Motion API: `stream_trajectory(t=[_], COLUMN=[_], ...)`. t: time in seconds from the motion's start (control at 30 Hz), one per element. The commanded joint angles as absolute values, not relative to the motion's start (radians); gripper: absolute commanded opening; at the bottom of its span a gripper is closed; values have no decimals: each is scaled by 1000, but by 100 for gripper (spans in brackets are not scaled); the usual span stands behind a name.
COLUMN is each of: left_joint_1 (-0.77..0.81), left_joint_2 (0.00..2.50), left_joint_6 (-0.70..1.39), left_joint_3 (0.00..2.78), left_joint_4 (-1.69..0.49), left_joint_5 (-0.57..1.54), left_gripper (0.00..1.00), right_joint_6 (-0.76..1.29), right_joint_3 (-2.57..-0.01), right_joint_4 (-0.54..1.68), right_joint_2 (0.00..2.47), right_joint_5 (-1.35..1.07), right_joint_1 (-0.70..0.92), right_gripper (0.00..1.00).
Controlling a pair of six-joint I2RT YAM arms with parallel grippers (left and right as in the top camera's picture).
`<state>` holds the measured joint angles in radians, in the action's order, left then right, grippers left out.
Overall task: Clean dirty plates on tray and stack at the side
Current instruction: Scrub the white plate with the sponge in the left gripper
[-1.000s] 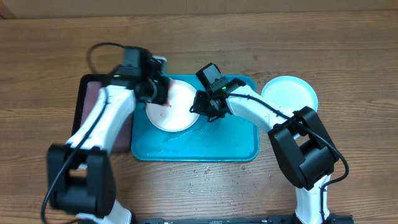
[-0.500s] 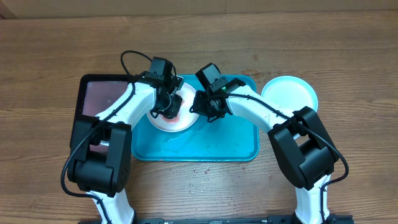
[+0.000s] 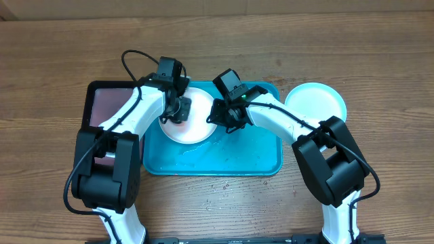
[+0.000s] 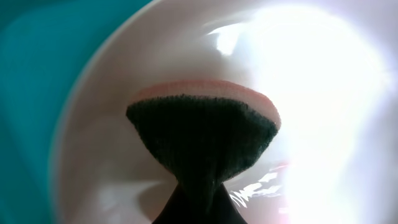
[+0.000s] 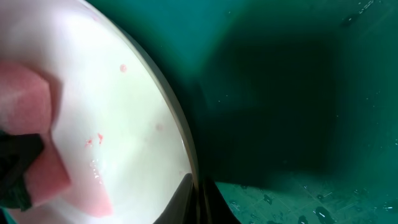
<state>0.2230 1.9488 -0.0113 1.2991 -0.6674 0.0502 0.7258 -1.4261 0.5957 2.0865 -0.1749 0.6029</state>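
White plate sat in the tray, toward its far-left part, mid-scrub. Left gripper was clamped on the sponge, dark scour side in the fingers w/ the pink layer showing at its edge. Right gripper reached in over the tray's middle and, going by the wrist view, pinched the plate's rim to steady it. Red smears showed beside the sponge, so this plate wasn't clean yet. Light cyan plate lay off the tray, just past its far-right corner, prob. done and starting the stack. Yellow-green plate wasn't visible, so I couldn't tell where it was. Black tray sat against the tray's left edge. Approx one of three finished; the white one needed finishing, then stacking.
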Motion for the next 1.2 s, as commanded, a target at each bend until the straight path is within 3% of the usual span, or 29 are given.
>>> stream_trajectory(t=[0.0, 0.33, 0.67, 1.1, 1.13, 1.17], left_joint_1=[242, 250, 215, 82, 64, 44], left_joint_2=[1917, 1991, 1955, 1704, 1698, 1695], left_joint_6=[-37, 76, 121, 128, 121, 118], left_joint_3=[1331, 1330, 1333, 1333, 1333, 1333], left_joint_4=[-639, -616, -678, -723, -739, -757], left_joint_5=[325, 334, 4, 47, 40, 36], left_gripper=[4, 4, 4, 4, 4, 4], right_joint_6=[726, 726, 726, 726, 726, 726], right_joint_3=[-1420, -1420, -1420, -1420, -1420, -1420], right_joint_4=[596, 596, 599, 599, 598, 598], right_joint_2=[2090, 2090, 2090, 2090, 2090, 2090], right_joint_5=[-157, -158, -157, -158, -158, -158], right_joint_1=[605, 605, 605, 605, 605, 605], right_gripper=[4, 4, 4, 4, 5, 14])
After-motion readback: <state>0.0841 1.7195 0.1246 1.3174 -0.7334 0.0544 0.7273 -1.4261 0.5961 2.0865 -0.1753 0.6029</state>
